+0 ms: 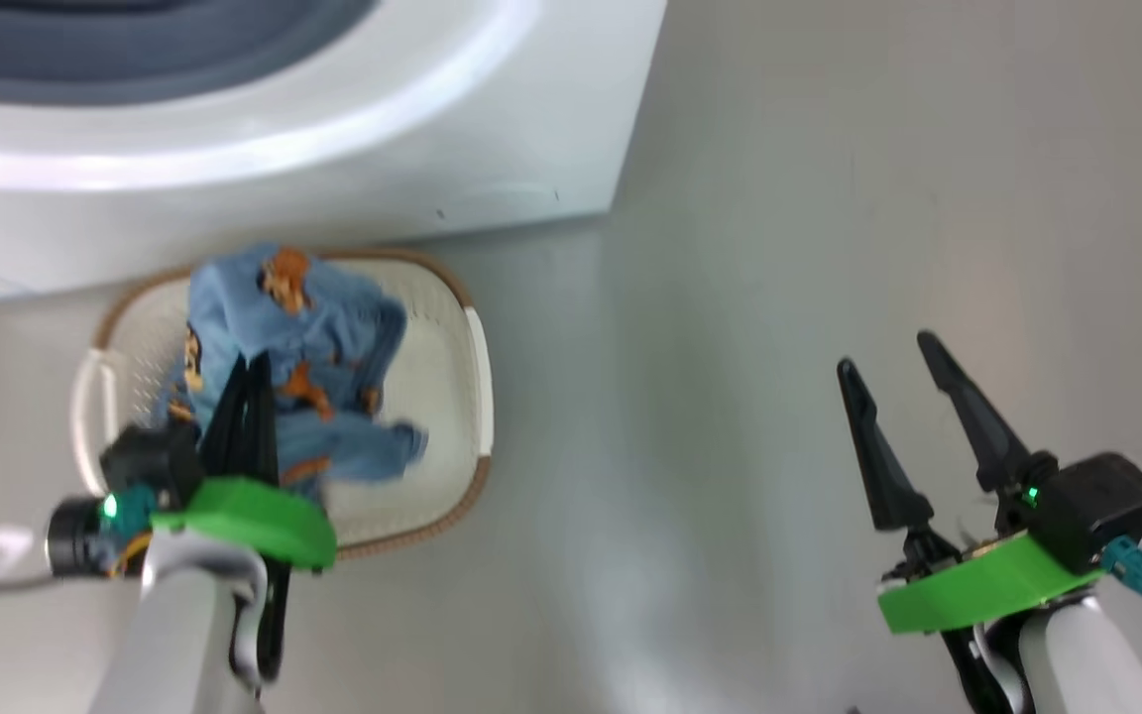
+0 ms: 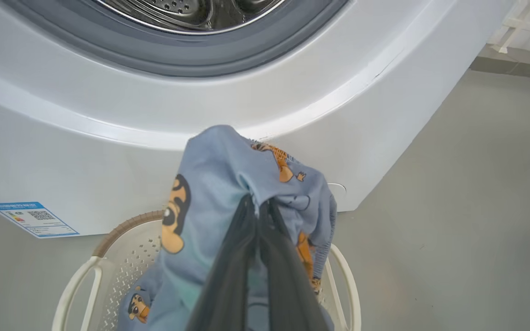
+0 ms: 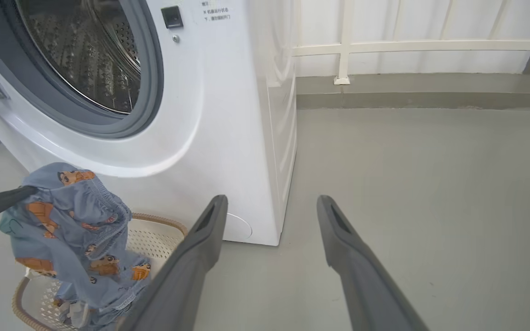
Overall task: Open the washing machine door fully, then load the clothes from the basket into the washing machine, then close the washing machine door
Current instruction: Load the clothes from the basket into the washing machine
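Left gripper (image 2: pixel 258 204) was clamped on the clothes (image 2: pixel 214 170) over the basket (image 1: pixel 478 377), right gripper (image 1: pixel 886 355) jaws apart. I reckoned it needed more lift so hanging fabric cleared the washing machine (image 3: pixel 228 115) gasket (image 2: pixel 177 57).

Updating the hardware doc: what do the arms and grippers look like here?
Both match. Left gripper and right gripper: two long, tapered black fingers each. Behind each, a bright green bracket, a black housing with a green LED, a teal connector with cable, and a pale grey forearm.
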Robot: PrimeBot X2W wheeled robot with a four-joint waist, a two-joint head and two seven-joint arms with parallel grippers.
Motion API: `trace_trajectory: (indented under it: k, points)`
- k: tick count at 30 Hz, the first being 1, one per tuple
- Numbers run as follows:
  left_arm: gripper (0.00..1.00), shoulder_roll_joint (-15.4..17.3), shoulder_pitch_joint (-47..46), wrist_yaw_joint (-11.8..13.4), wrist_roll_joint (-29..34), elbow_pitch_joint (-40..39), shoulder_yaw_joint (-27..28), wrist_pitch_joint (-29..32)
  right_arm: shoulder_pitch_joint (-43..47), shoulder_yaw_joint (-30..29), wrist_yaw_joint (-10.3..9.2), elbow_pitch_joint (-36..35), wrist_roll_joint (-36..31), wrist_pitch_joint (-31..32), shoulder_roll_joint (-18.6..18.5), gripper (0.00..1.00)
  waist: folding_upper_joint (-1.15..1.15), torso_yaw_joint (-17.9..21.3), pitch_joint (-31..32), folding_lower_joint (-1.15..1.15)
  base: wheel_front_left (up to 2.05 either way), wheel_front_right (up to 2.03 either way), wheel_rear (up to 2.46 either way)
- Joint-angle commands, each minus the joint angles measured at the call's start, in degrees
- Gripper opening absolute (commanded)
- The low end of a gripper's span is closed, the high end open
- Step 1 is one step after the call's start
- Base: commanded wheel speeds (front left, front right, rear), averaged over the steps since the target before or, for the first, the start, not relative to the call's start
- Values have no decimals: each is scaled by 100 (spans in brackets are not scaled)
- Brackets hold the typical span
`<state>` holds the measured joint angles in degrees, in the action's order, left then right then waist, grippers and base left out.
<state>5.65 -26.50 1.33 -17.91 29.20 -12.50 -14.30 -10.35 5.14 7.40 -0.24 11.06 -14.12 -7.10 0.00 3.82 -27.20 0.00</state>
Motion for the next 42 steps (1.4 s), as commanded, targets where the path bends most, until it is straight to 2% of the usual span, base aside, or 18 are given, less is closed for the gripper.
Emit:
trace_trajectory:
  k: [1, 13, 22, 31, 42]
  points:
    - [0, 147, 302, 47, 134, -351, 245, -70, 213, 119, 9, -98, -54, 28, 5, 100, 0, -218, 675, 0, 0, 0, 0]
    - [0, 257, 1639, 49, 347, -1512, 476, -70, 830, -48, 9, -93, -208, 238, 83, 100, 0, -376, 1688, 0, 0, 0, 0]
    - [0, 388, 2405, 225, 305, -2268, 526, 170, 1280, -166, 9, -222, -318, 413, 170, 100, 0, -381, 2313, 0, 0, 0, 0]
    - [0, 451, 2806, 322, 241, -2842, 515, 441, 1561, -248, 9, -456, -382, 581, 238, 100, 0, -410, 2587, 0, 0, 0, 0]
    - [0, 499, 2996, 400, 174, -3043, 521, 561, 1756, -320, 9, -574, -448, 666, 313, 100, 0, -399, 2739, 0, 0, 0, 0]
